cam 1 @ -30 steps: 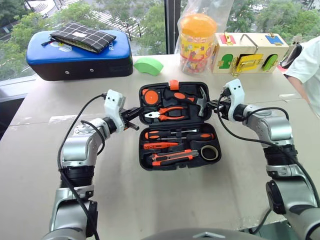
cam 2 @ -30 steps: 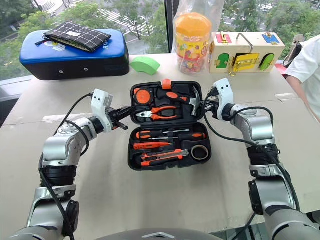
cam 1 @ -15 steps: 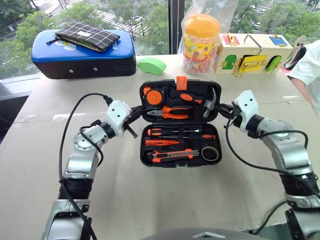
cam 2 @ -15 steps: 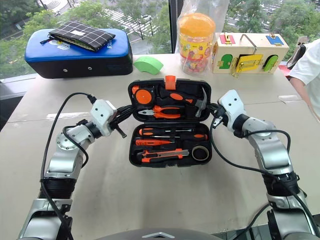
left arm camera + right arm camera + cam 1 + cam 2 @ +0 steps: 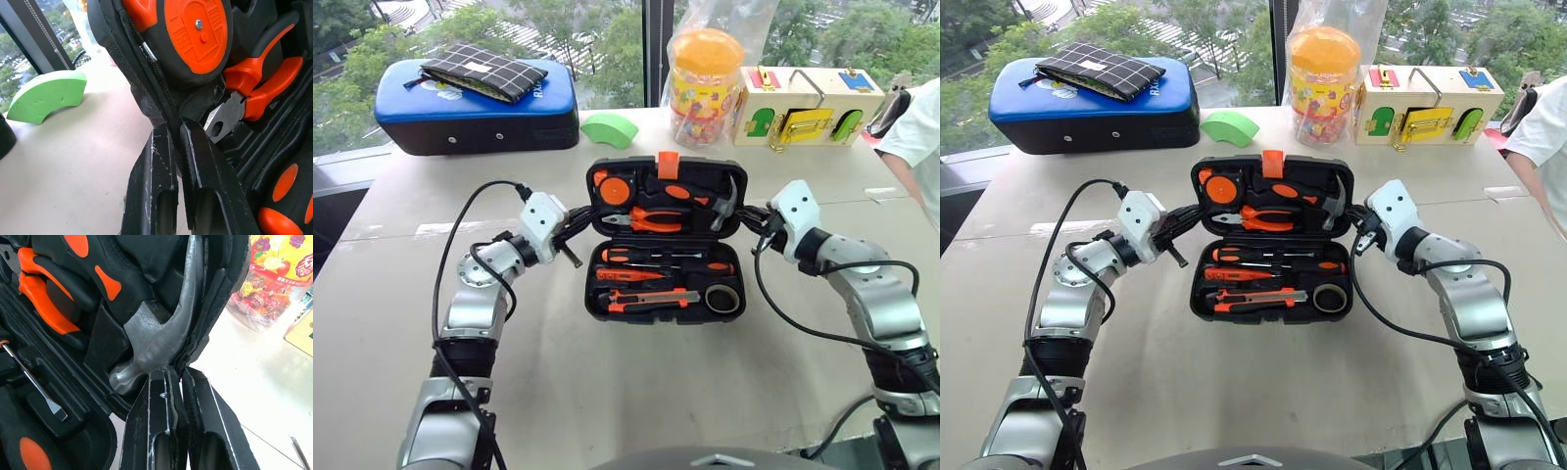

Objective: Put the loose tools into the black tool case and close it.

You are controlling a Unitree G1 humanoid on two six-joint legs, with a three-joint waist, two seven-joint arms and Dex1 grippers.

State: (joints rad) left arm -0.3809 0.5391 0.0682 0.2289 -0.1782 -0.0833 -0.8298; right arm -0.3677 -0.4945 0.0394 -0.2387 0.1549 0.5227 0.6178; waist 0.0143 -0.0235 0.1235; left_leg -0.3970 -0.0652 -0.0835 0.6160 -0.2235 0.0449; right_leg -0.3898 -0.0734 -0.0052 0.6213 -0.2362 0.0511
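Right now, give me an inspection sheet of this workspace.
Surface: beige table, bare in front.
Job's things: black tool case open, lid raised partway; utility knife, two screwdrivers and tape roll in their recesses.
Clutter: blue case with checked pouch, green foam piece, candy jar, wooden latch box.
Grippers: left gripper shut on the lid's left edge; right gripper shut on its right edge.
Cables: black loops along both arms.
Surroundings: window, trees outside; person's sleeve at the right.
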